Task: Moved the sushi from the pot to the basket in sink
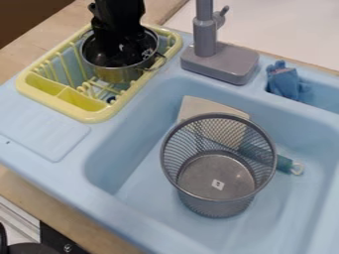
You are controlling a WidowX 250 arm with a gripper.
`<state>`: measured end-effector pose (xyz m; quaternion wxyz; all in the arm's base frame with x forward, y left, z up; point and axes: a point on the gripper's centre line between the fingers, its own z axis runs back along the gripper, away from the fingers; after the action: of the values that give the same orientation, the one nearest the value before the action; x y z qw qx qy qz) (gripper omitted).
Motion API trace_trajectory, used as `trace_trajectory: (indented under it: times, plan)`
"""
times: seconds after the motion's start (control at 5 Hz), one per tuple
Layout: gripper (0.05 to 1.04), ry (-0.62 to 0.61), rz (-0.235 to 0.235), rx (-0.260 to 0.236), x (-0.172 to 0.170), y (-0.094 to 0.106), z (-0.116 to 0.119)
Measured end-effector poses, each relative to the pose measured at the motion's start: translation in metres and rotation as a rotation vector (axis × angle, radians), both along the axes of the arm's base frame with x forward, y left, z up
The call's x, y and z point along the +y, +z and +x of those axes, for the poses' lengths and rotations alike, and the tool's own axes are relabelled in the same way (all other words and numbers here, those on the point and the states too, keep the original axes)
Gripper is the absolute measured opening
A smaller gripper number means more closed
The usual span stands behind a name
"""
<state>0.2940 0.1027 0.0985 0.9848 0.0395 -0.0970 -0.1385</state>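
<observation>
My black gripper hangs at the upper left with its lower end down inside the metal pot. That pot stands in the yellow dish rack. The pot's wall and the gripper's own body hide most of what lies within, and I cannot make out the sushi. A grey wire-mesh basket stands upright in the blue sink, with a small white label on its floor.
A grey faucet rises behind the sink, right of the yellow rack. Behind the basket lies a cleaver-like toy with a teal handle. A blue cloth-like item sits in the compartment at the upper right.
</observation>
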Motion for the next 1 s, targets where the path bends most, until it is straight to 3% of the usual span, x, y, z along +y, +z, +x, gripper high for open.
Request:
trace_trajectory:
  times: [0.2,0.4,0.8,1.0]
  plan:
    - [0.999,-0.042,-0.017,-0.012,-0.003,-0.002,0.004]
    - [0.952,-0.082,-0.067,-0.033,-0.005,-0.003,0.009]
    - [0.493,-0.154,-0.042,0.0,-0.003,-0.003,0.014]
    - [0.45,-0.179,-0.027,0.039,-0.004,-0.002,0.005]
